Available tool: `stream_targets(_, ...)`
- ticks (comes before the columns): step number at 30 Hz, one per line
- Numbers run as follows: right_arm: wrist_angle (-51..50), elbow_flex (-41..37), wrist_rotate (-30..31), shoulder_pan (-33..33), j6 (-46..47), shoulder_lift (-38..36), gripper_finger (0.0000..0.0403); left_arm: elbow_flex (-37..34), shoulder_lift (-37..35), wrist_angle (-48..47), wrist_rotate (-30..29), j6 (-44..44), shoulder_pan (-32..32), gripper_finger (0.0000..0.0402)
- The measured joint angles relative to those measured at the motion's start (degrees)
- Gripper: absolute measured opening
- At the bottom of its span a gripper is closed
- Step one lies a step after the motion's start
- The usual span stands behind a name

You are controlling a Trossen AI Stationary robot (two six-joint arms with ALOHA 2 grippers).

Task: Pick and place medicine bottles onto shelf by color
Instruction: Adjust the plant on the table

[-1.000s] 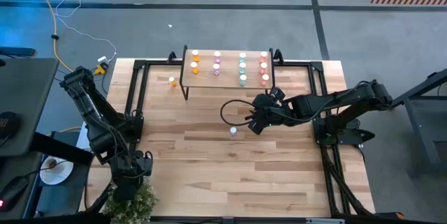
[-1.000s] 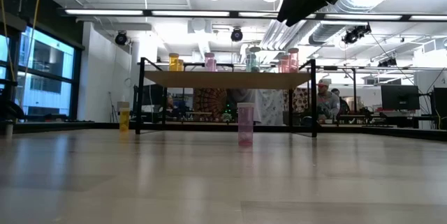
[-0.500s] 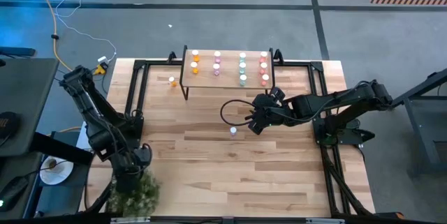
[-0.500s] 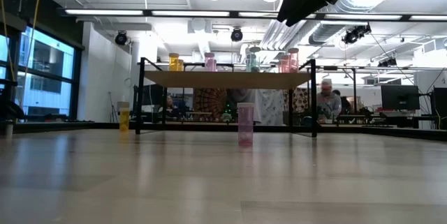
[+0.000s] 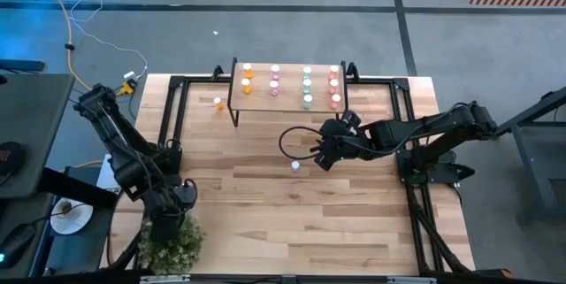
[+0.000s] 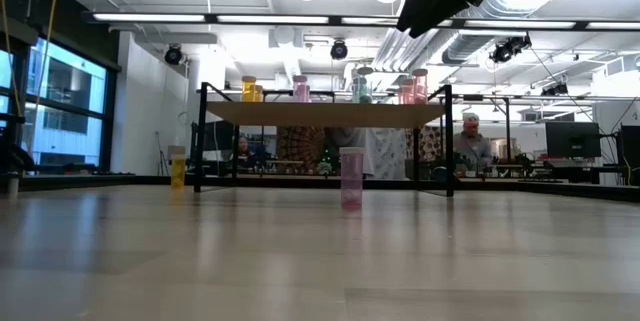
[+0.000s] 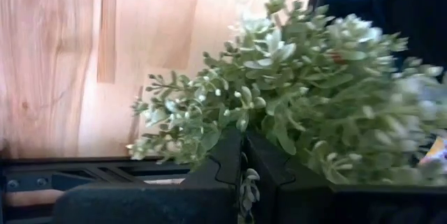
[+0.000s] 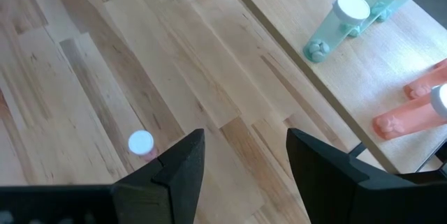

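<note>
The shelf point(image 5: 287, 87) stands at the table's far middle, with orange, pink, teal and red bottles in rows on it. A pink bottle point(image 5: 295, 165) stands upright on the table near the middle, and it also shows in the right wrist view point(image 8: 142, 142). An orange bottle point(image 5: 218, 103) stands left of the shelf. My right gripper point(image 5: 322, 157) is open and empty, above the table just right of the pink bottle. My left gripper point(image 5: 167, 224) is at the near left corner, shut on a green plant sprig point(image 5: 171, 245). My left gripper pinches the plant sprig between its two shut fingers; a stem point(image 7: 244, 184) shows in the seam between them. The leafy bulk point(image 7: 300, 112) spreads out past the fingertips. Whether the plant rests on anything, I cannot tell.
A black metal frame point(image 5: 172, 107) runs along the table's left, far and right sides. The shelf's black legs point(image 6: 203, 141) stand on the table. People sit in the room beyond the table point(image 6: 472, 146). Bare wood lies between the pink bottle and the near edge.
My left gripper has shifted a little at the near left corner with the plant sprig, which has swung with it. My right gripper and the bottles have kept still.
</note>
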Motion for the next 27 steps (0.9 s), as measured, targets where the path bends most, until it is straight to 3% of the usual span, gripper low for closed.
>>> stream_targets(13,0.00,0.02,0.01,0.01,-0.57,0.00,0.0195,1.31,-0.72,-1.42,-1.05,-0.78,-0.04,0.0000)
stream_targets(27,0.04,-0.01,0.01,0.00,-0.39,0.02,0.0195,1.31,-2.88,-5.61,-6.45,-0.46,-0.02,0.0000)
